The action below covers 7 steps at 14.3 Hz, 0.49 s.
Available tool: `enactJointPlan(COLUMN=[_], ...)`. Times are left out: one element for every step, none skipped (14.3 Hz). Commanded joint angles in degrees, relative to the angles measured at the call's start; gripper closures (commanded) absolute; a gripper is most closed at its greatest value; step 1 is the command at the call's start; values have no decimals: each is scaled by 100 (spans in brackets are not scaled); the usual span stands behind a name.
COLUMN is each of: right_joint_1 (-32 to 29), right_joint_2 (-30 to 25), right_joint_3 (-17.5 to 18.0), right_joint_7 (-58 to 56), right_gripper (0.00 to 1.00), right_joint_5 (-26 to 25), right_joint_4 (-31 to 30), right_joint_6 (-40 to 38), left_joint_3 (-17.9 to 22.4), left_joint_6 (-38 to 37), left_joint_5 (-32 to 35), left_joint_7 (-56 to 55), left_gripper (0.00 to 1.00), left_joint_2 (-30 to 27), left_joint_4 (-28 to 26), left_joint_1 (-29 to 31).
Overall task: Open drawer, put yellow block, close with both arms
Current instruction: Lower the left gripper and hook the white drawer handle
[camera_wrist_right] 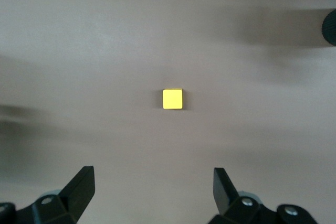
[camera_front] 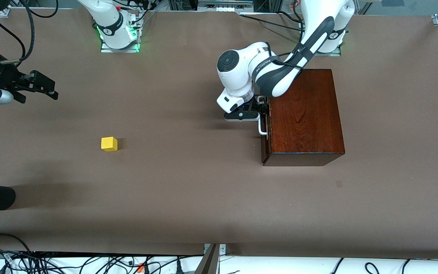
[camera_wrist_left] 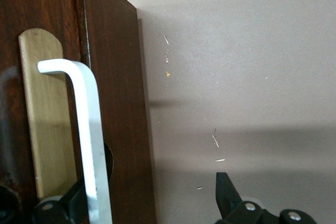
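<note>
- The left gripper (camera_front: 261, 110) is being held at the front of the drawer (camera_front: 265, 131), level with the white bar handle (camera_wrist_left: 86, 129); in the left wrist view its fingers are spread wide, one on each side of the bar, and nothing is being gripped yet.
- The drawer is being shown shut, its dark reddish-brown front flush with the glossy mahogany box (camera_front: 304, 114).
- The step in hand is judged to be the grasp on the handle: the fingers should be closed squarely on the bar, and the pull kept straight along the drawer's slide so the box is not being dragged across the bench (camera_front: 188, 198).
- The right gripper (camera_wrist_right: 152, 195) is being held in the air at the right arm's end of the bench, fingers wide apart and empty, the arm waiting.
- The yellow block (camera_front: 109, 144) is being seen directly below the right gripper's camera, centred ahead of its open fingers, and well apart from the left gripper and the drawer.
- The block is a small, bright yellow cube, lying flat on the bare brown bench.
</note>
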Motion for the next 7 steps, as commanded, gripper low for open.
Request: enactJointPlan(right_joint_1=[-3, -3, -3, -3, -3, -3, -3], right_joint_2=[49, 49, 49, 49, 49, 49, 49], right_joint_3=[8, 8, 8, 8, 8, 8, 8], right_joint_7=[-1, -1, -1, -1, -1, -1, -1], right_gripper=[0, 0, 0, 0, 0, 0, 0], right_joint_5=[117, 117, 117, 117, 117, 117, 117], right_joint_4=[115, 115, 115, 115, 115, 115, 115], right_joint_6=[-53, -53, -53, -53, -44, -53, -44], left_joint_3=[-21, -29, -29, -29, -29, -29, -38], left_joint_6=[-32, -41, -41, -41, -41, -41, -41], left_joint_5=[167, 167, 167, 159, 159, 150, 132], left_joint_7=[-215, -215, -215, -215, -215, -215, -215], left_gripper=[0, 0, 0, 0, 0, 0, 0], left_joint_2=[-32, -32, -32, -32, -32, -32, -15], left_joint_4=[58, 58, 58, 58, 66, 84, 171], left_joint_1=[-55, -55, -64, -64, -64, -81, -116])
